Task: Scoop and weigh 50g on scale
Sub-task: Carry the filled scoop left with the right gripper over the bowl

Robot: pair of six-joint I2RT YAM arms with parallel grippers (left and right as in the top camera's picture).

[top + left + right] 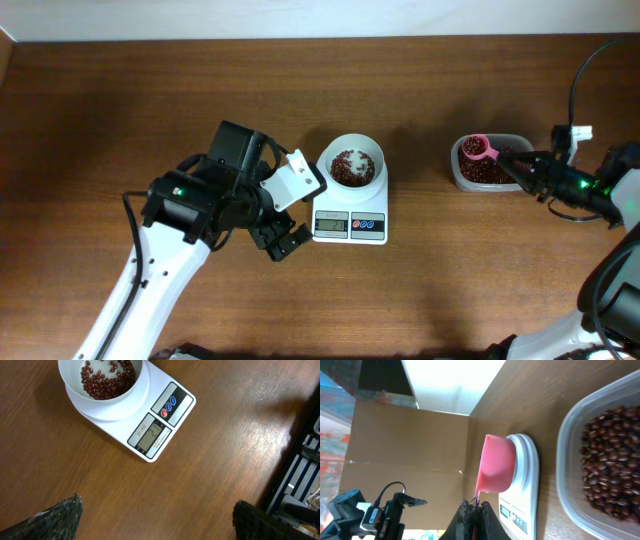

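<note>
The white scale (350, 226) stands mid-table with its round bowl (354, 166) holding red beans; the left wrist view shows its display (152, 435) and the bowl (105, 385). My left gripper (285, 240) hovers open just left of the scale, its fingers (67, 512) wide apart over bare wood with nothing between them. My right gripper (525, 170) is shut on the handle of a pink scoop (475, 149), which hangs over the left end of the clear tub of red beans (490, 172). In the right wrist view the scoop (495, 467) sits in front of the scale (526, 480).
The tub of beans (600, 470) lies close under the right wrist. A pale wall runs along the table's far edge (320, 38). Dark cables and frame parts (300, 475) stand at the right of the left wrist view.
</note>
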